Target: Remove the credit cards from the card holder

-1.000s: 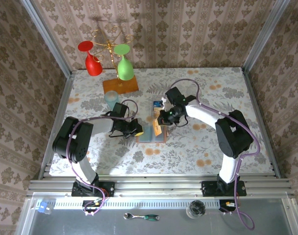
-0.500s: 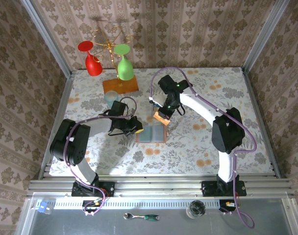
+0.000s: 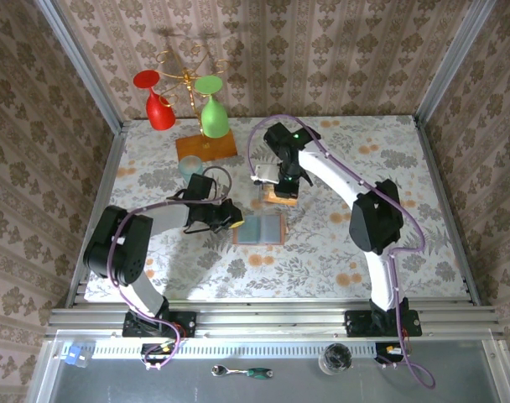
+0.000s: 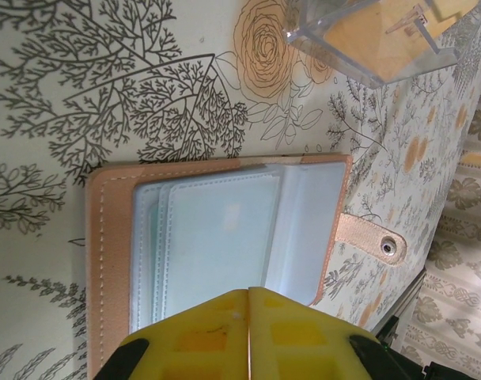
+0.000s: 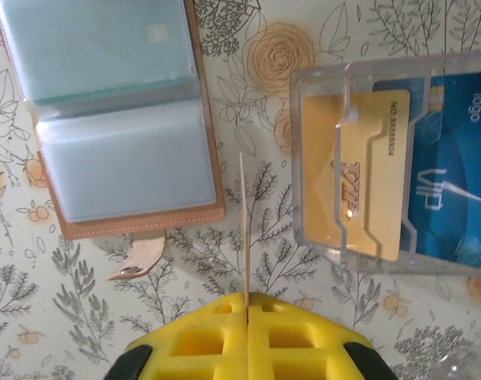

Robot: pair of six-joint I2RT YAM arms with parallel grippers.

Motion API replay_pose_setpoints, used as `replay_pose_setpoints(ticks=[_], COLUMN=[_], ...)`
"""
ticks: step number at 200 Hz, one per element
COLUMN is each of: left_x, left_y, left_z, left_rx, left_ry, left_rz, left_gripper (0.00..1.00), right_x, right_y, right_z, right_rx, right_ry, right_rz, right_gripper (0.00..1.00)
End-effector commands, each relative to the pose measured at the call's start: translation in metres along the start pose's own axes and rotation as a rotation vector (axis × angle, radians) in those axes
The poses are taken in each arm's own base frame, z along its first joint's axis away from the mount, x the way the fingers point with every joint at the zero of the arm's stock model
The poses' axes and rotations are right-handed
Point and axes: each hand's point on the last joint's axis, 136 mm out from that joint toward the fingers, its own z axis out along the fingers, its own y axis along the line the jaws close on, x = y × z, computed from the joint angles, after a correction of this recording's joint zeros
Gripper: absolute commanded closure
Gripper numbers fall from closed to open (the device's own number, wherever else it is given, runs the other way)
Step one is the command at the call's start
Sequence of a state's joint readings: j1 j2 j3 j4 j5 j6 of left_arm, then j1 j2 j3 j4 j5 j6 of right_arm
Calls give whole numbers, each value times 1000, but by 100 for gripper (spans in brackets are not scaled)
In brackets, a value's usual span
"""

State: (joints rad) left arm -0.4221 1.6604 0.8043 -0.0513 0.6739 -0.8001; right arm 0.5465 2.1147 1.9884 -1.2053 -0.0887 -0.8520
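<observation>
The right gripper [image 5: 246, 305] is clamped on one of the credit cards [image 5: 244, 222], a thin card held upright and seen edge-on in the right wrist view. It hangs above the bare strip of table [image 3: 364, 243] between the card holder [image 5: 122, 150] and a clear tray [image 5: 320, 79]. The holder lies open and flat near the middle of the table, its snap tab [image 5: 138, 261] loose on the cloth. The tray sits just beyond it toward the far edge, with a gold card [image 5: 351, 182] and a blue card [image 5: 450, 182] already inside.

The left gripper [image 4: 248, 305] has its fingers together at the holder's left edge. I cannot tell whether they nip a sleeve or only press on it.

The step in hand looks like dropping the held card into the tray. To do it well:

- Carry the card fully past the tray's near wall before lowering it. The tray is light plastic, I'd guess, and likely to skid if knocked.
- Tip the card toward flat, so that it lands on the other cards and does not stand on edge.
- Part the fingers only once its lower edge is inside the walls.

A teal card [image 5: 98, 47] appears to sit in one sleeve, so the holder should stay pinned.
</observation>
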Motion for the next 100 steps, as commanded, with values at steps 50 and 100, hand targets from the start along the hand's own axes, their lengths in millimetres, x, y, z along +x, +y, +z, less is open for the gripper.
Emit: replay_pose_setpoints(ticks=[50,100], left_x=[1,0], left_y=[-3,-1], left_z=[-11,-15], left_rx=[18,7], left_ry=[-24,-32], left_rz=[-4,-7], left_gripper=[92,92], right_x=[-6,-7], right_y=[-16,-41], right_z=[-7,-5], right_rx=[-64,-36], right_ry=[15,18], right_rz=[-78,-65], right_gripper=[100,100])
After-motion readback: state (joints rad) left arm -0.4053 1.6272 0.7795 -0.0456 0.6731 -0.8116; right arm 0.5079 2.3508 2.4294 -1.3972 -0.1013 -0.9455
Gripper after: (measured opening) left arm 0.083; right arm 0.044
